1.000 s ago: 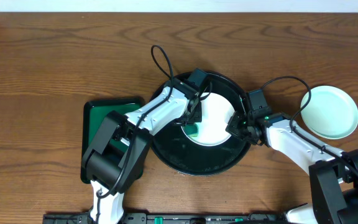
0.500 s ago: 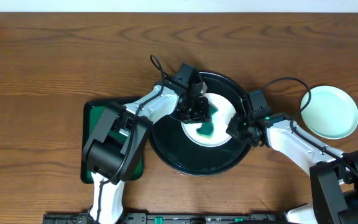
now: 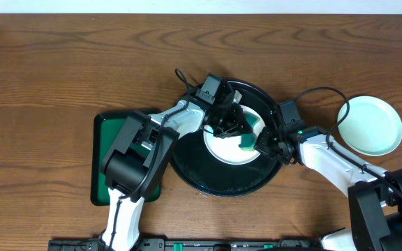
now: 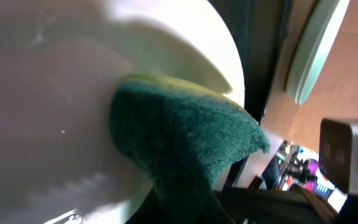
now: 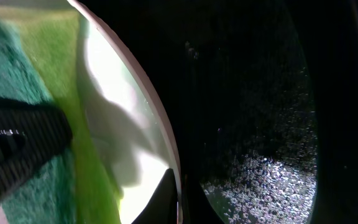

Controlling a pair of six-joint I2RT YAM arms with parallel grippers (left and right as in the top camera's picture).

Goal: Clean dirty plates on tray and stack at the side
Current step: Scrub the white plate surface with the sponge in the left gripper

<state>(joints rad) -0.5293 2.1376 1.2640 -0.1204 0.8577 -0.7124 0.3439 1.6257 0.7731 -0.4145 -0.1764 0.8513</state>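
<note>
A white plate [image 3: 223, 148] lies in the round black tray [image 3: 218, 185]. My left gripper [image 3: 239, 130] is shut on a green sponge [image 3: 248, 140] and presses it on the plate's right edge. In the left wrist view the sponge [image 4: 185, 140] covers the white plate's [image 4: 55, 93] rim and sits between the fingertips. My right gripper [image 3: 265, 143] is shut on the plate's right rim. In the right wrist view its fingers [image 5: 176, 198] pinch the rim [image 5: 143, 106], with the sponge [image 5: 11, 81] just beside them. A pale mint plate [image 3: 372, 125] sits on the table at the right.
A dark-green rectangular tray [image 3: 105, 143] lies at the left, partly under my left arm. The mint plate also shows edge-on in the left wrist view [image 4: 312, 53]. The black tray's wet floor [image 5: 260, 124] fills the right half of the right wrist view.
My left gripper has swept the sponge from the plate's left side across to its right edge. The right gripper has stayed on the rim.
</note>
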